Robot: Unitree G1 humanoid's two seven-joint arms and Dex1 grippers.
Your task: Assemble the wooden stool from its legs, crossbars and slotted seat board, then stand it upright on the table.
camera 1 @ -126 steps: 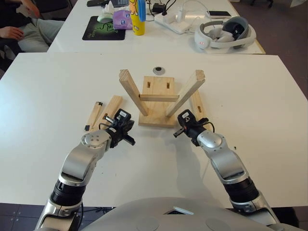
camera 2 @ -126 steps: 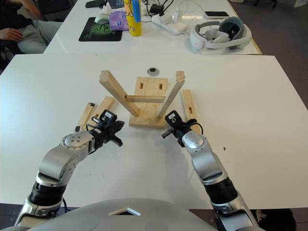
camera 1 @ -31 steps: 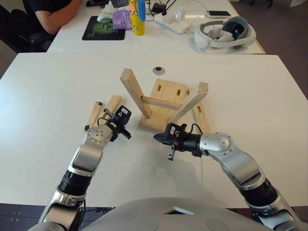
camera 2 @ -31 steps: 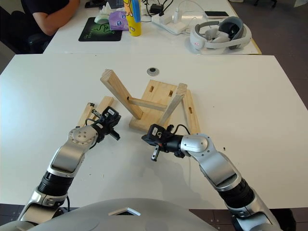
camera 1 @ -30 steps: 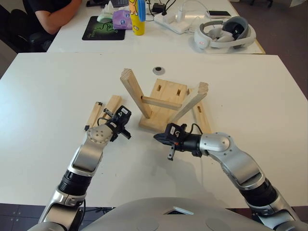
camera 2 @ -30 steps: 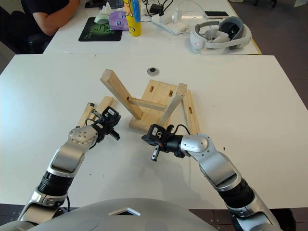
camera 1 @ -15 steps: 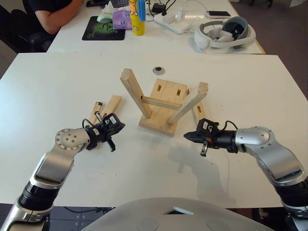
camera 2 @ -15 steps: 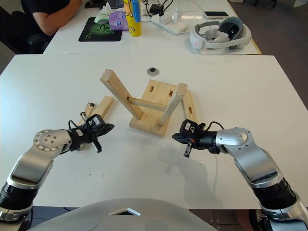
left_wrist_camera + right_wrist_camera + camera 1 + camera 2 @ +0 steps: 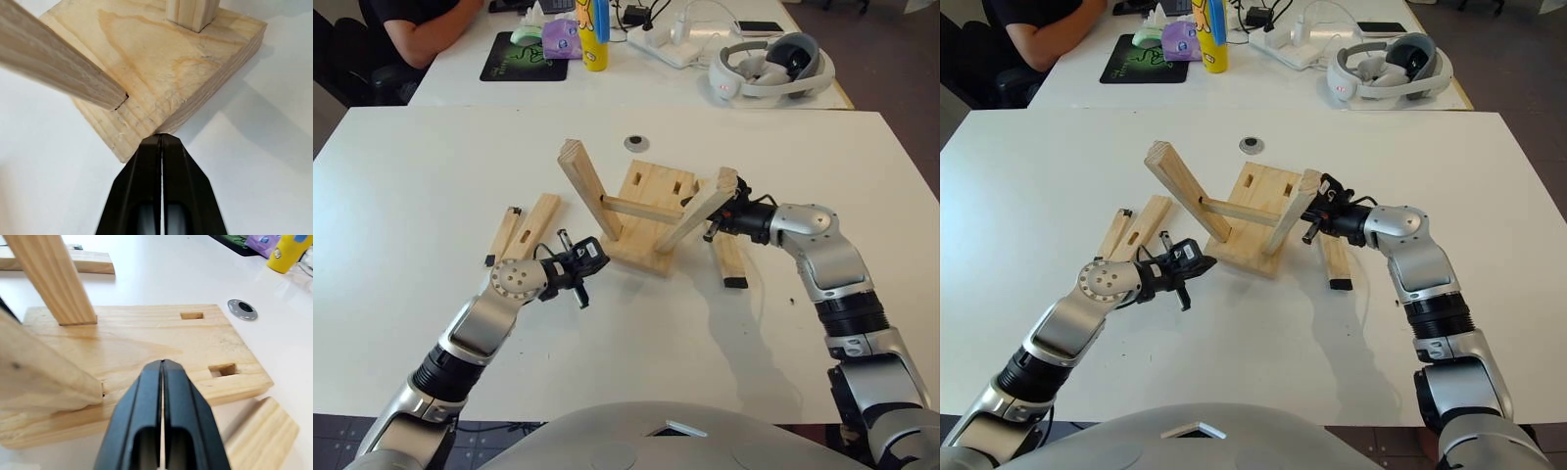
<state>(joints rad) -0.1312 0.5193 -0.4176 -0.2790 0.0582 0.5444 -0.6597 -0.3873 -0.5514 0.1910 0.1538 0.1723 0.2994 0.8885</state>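
Note:
The slotted seat board [image 9: 651, 186] lies flat mid-table, skewed, with two splayed legs [image 9: 586, 186] [image 9: 698, 211] standing in it, joined by a crossbar [image 9: 640, 206]. My left gripper [image 9: 580, 278] is shut and empty. Its tip [image 9: 160, 138] touches the board's near left corner [image 9: 146, 128]. My right gripper [image 9: 710, 221] is shut and empty too, right beside the upper part of the right leg. Seen from the right wrist, its fingers [image 9: 161, 382] point over the board [image 9: 146, 340]. A loose leg [image 9: 732, 262] lies to the board's right; two loose pieces [image 9: 542, 213] [image 9: 504, 235] lie to its left.
A small round black disc [image 9: 636, 143] sits behind the board. The table behind holds a headset [image 9: 769, 67], a yellow bottle [image 9: 597, 34] and a dark mat [image 9: 514, 59]. Bare white tabletop stretches in front and to both sides.
My right gripper has moved from the table near the board's front right up to the right leg. The left gripper has moved right to the board's near corner.

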